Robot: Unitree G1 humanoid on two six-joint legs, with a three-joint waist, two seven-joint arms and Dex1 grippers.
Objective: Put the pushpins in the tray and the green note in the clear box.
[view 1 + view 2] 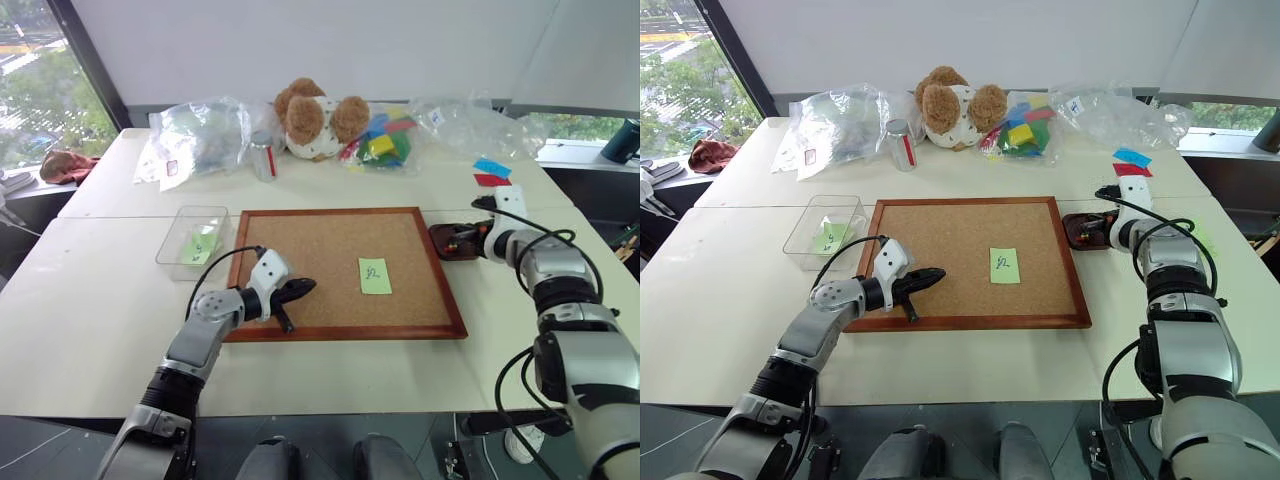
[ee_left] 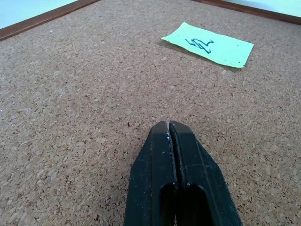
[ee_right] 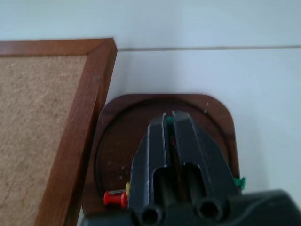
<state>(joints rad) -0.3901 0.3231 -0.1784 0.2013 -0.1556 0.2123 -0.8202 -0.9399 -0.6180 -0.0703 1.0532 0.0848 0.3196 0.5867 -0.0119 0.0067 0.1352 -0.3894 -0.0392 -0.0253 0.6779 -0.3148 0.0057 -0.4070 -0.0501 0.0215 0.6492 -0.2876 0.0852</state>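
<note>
Over the tray, just beside the corkboard's right frame, the right hand hangs with its fingers parted only a sliver; a green pushpin shows at their tips, though I cannot tell whether it is gripped. Another green pin lies on the tray. At the corkboard's near left edge the left hand is fully closed and empty. Further along the cork lies the green note. On the bench, left of the corkboard, stands the clear box.
</note>
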